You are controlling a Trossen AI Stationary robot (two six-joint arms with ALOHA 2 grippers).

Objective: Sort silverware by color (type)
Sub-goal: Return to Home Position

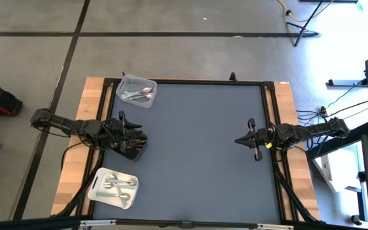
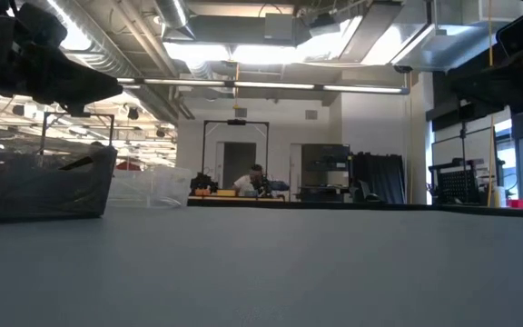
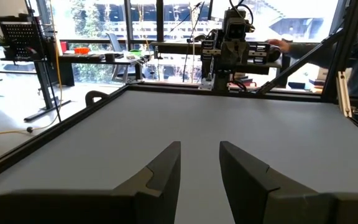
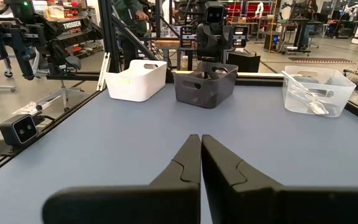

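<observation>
Grey table [image 1: 203,147] fills the middle of the high frame. The left gripper [image 3: 200,171] sits at its mid-left edge by a dark bin [image 4: 205,84], fingers parted by a narrow gap, and the right gripper [image 4: 201,155] sits at the mid-right edge, fingers pressed together tip to tip. Containers line the left side — clear tub [image 1: 125,80] upper left, white tray [image 1: 96,185] lower left — and the silverware [image 1: 139,96] lies inside the tub, with more pieces in the tray.

A dark bin [image 2: 39,191] stands at the far left of the grey table [image 2: 271,263], a person [image 2: 254,180] sitting in the room behind.
</observation>
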